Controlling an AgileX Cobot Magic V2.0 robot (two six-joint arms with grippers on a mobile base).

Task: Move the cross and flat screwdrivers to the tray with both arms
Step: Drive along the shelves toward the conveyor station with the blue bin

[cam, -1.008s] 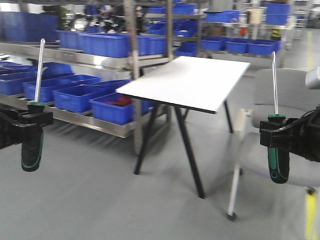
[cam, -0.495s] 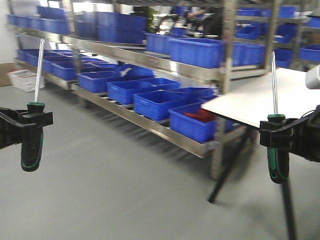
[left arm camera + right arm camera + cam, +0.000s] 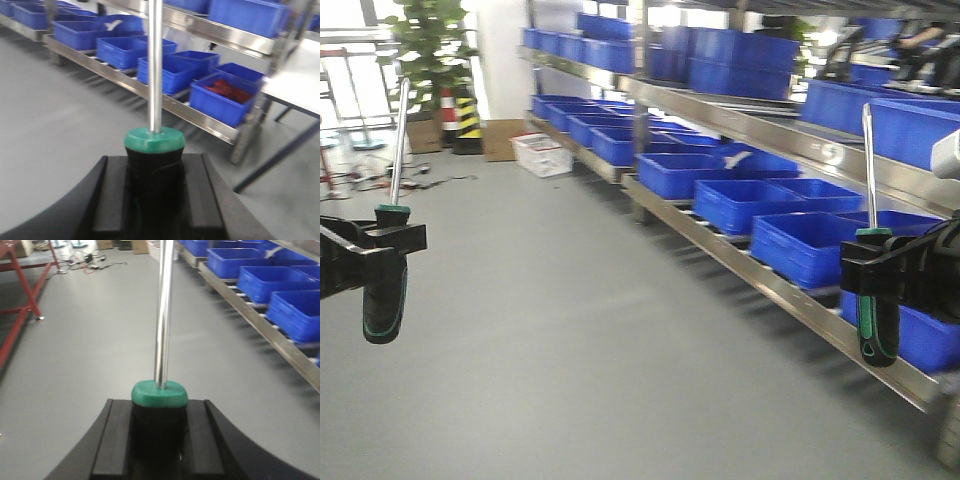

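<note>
Two screwdrivers with black handles, green accents and long silver shafts stand upright in the air, shafts pointing up. My left gripper (image 3: 392,238) is shut on the handle of one screwdriver (image 3: 386,290) at the left edge of the front view. In the left wrist view its green collar (image 3: 154,139) sits between the black fingers (image 3: 114,195) of the left gripper (image 3: 155,192). My right gripper (image 3: 876,266) is shut on the other screwdriver (image 3: 878,325), whose collar (image 3: 160,393) shows in the right gripper (image 3: 159,435). The tray is out of view.
A long steel rack (image 3: 790,290) with blue plastic crates (image 3: 735,200) runs along the right. Grey floor (image 3: 570,340) spreads ahead. A potted plant (image 3: 425,50) and a white crate (image 3: 542,155) stand at the far end. A red frame (image 3: 20,295) is at the left in the right wrist view.
The whole scene has swept to the right as the base turns left; the white table has left the front view and the far end of the aisle has come in. Both grips unchanged.
</note>
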